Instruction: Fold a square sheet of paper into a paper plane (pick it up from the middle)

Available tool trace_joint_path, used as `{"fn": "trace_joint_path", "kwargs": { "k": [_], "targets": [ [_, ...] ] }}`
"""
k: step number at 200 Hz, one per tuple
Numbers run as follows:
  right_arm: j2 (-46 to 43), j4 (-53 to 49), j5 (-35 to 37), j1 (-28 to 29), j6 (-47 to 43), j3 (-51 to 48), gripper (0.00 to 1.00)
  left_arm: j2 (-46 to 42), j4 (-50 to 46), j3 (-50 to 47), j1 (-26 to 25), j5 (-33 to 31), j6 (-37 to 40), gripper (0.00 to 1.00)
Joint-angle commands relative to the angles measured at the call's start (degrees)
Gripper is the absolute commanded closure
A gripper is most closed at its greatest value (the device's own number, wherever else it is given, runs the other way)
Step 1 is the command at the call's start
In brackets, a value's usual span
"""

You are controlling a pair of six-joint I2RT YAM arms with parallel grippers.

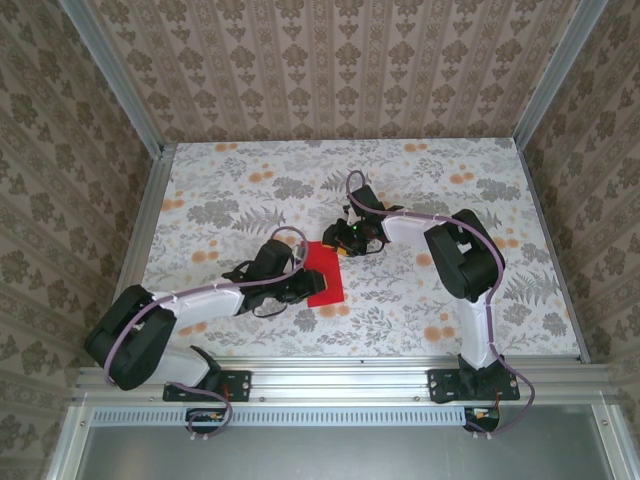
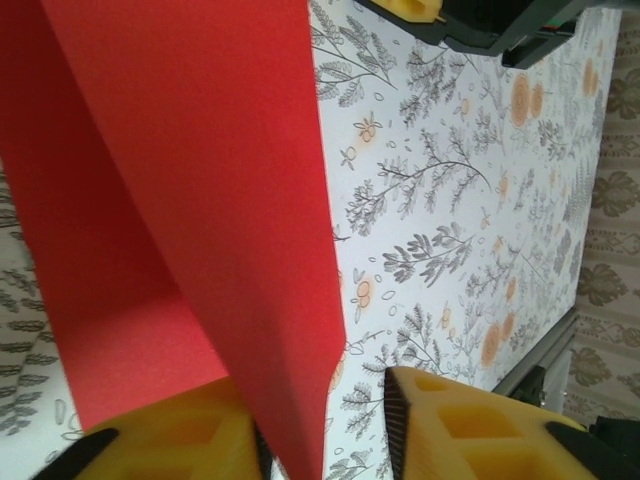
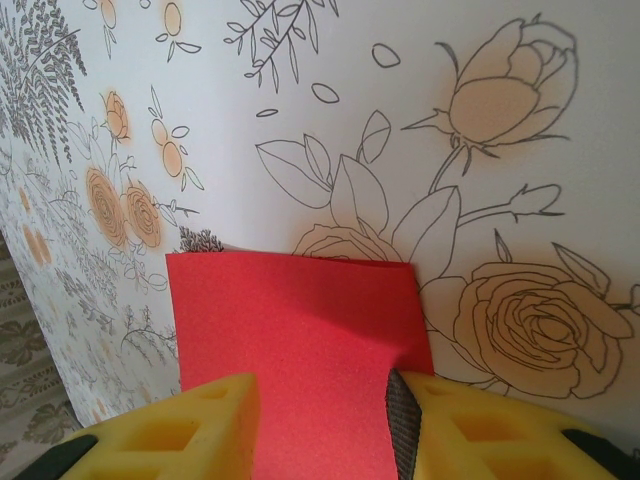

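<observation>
The square sheet of paper, bright red and partly folded, lies on the floral table between the two arms. The left gripper meets its left edge with jaws partly spread: a raised flap runs between the yellow pads, against one and clear of the other. The right gripper is at the far corner, jaws apart, straddling the flat sheet; whether it presses down cannot be told.
</observation>
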Motion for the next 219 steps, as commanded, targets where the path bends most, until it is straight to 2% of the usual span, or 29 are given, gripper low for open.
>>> {"fn": "trace_joint_path", "kwargs": {
  "k": [1,34,56,87,125,171,219],
  "targets": [
    [-0.70,-2.27,-0.19,-0.22,-0.22,-0.74,0.59,-0.40,-3.98,0.99,-0.25,-3.66,0.57,0.72],
    [-2.77,-0.99,-2.25,-0.30,-1.06,-1.04,0.58,1.47,-10.28,3.01,0.18,-8.18,-0.21,0.94],
    [-6.24,-1.61,-3.49,-0.30,-4.50,-2.04,0.58,2.97,-15.50,5.07,0.87,-9.32,0.96,1.00],
    [-11.12,-3.22,-3.46,-0.19,-8.40,-4.57,0.59,5.41,-21.10,8.59,1.32,-9.51,4.12,1.00],
    [-13.38,-5.05,-2.06,0.87,-10.91,-7.79,0.69,6.84,-26.84,13.63,1.85,-8.90,9.20,1.00],
    [-12.68,-6.03,-1.63,1.55,-10.24,-10.32,0.76,7.29,-24.57,15.50,0.91,-4.66,10.71,1.00],
    [-11.63,-6.95,-1.25,1.63,-10.20,-12.18,0.79,9.68,-26.69,17.39,-0.34,-5.91,12.02,1.00]
  ]
}}
